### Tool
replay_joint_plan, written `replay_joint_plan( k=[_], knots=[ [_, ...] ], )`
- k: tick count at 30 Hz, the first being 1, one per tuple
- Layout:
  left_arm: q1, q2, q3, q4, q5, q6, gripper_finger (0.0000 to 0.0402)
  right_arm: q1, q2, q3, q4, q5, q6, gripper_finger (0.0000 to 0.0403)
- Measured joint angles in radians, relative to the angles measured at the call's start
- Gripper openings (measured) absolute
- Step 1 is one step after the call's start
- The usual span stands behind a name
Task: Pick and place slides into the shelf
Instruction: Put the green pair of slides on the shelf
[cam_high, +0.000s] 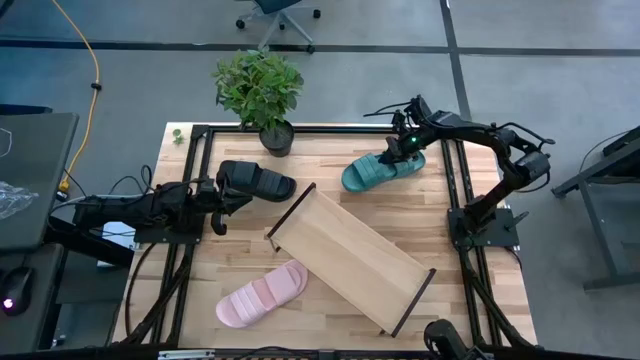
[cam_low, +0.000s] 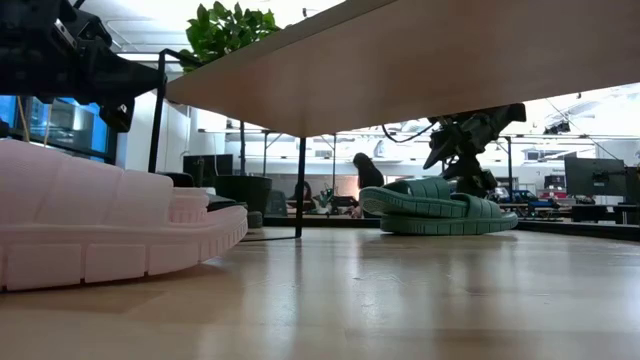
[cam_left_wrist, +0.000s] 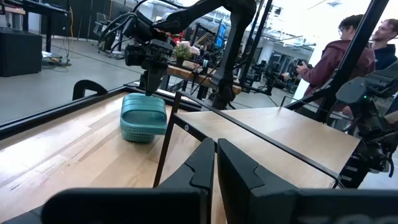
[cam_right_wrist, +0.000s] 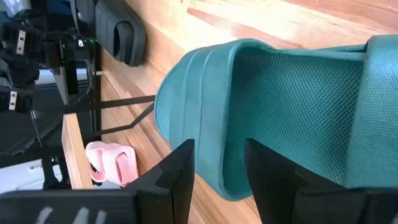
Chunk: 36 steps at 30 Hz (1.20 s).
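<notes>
The teal slide (cam_high: 380, 170) lies flat on its sole at the far right of the table. My right gripper (cam_right_wrist: 219, 163) reaches down onto it, open, one finger outside the sole's rim and one over the footbed. The black slide (cam_high: 257, 181) lies far left, just beyond my left gripper (cam_high: 226, 203), which hangs level and shut with nothing in it. The pink slide (cam_high: 262, 296) lies near the front edge. The shelf (cam_high: 350, 256) stands slantwise across the table's middle on its black end frames. My right gripper straddles the teal slide's raised side rim (cam_right_wrist: 208, 134), slanting down from the table's right; one finger (cam_right_wrist: 177, 165) is outside the sole and the other (cam_right_wrist: 267, 168) over the footbed. Whether they touch the rim I cannot tell. The slide lies on the table.
A potted plant (cam_high: 260, 88) stands at the far edge beside the black slide. A black metal frame (cam_high: 462, 180) runs round the tabletop. People stand in the room beyond the table (cam_left_wrist: 348, 56). Bare wood shows between the shelf and the teal slide.
</notes>
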Motion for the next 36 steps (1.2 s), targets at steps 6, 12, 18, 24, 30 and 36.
replay_joint_plan(
  k=[6, 12, 18, 24, 30, 36],
  knots=[
    [0.000, 0.000, 0.000, 0.000, 0.000, 0.000, 0.0010, 0.011, 0.000, 0.000, 0.005, 0.047, 0.001, 0.0131],
    [0.000, 0.000, 0.000, 0.000, 0.000, 0.000, 0.0010, 0.017, 0.035, 0.000, 0.012, 0.031, 0.016, 0.0131],
    [0.000, 0.000, 0.000, 0.000, 0.003, 0.000, 0.0010, 0.056, 0.068, 0.000, 0.027, -0.001, -0.001, 0.0131],
    [0.000, 0.000, 0.000, 0.000, 0.006, 0.000, 0.0010, 0.092, 0.069, 0.000, 0.068, -0.014, 0.015, 0.0131],
    [0.000, 0.000, 0.000, -0.001, 0.006, 0.000, 0.0010, 0.113, 0.069, 0.000, 0.078, -0.007, 0.020, 0.0131],
    [0.000, 0.000, 0.000, 0.000, 0.006, 0.000, 0.0010, 0.116, 0.069, 0.000, 0.080, 0.000, 0.027, 0.0114]
  ],
)
